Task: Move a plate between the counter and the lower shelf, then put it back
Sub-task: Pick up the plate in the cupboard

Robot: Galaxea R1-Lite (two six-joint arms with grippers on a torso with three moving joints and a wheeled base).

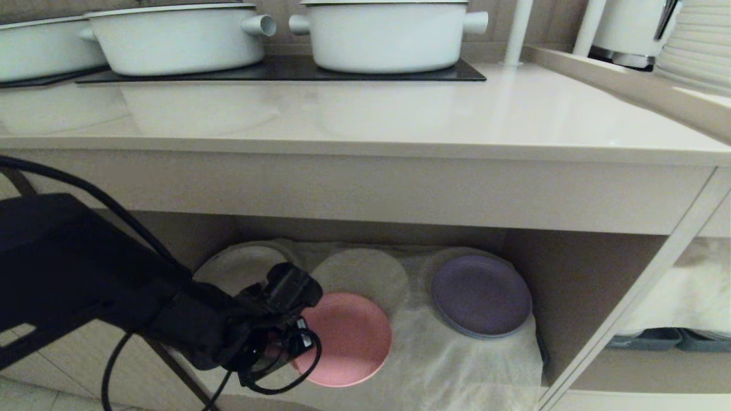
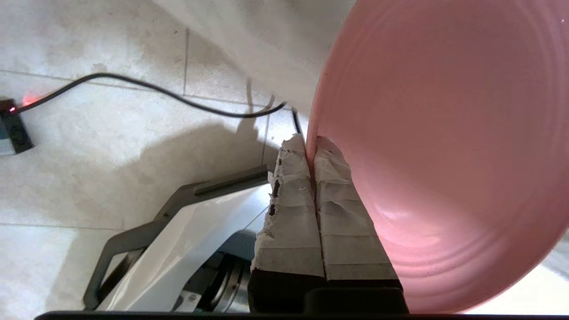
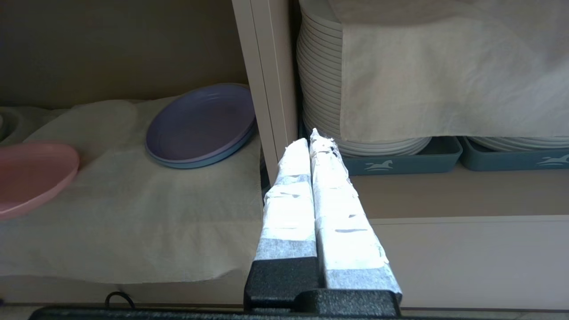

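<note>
Left hand (image 1: 282,342) clamped shut low, right hand (image 3: 313,142) closed, empty

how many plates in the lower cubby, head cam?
4 visible: pink plate front centre, in the left gripper; purple plate right; one pale plate on the cloth, back left; one plate under the cloth, back centre. More may be hidden.

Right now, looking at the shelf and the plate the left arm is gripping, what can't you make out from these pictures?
- Head view: the left gripper fingertips and the near rim of the pink plate, hidden by the black wrist.
- Left wrist view: the top and far right of the plate, cut off by the frame edges; whether it touches the white cloth is unclear.
- Head view: the plate at the back centre, veiled by cloth.
- Head view: the right gripper is out of frame.
</note>
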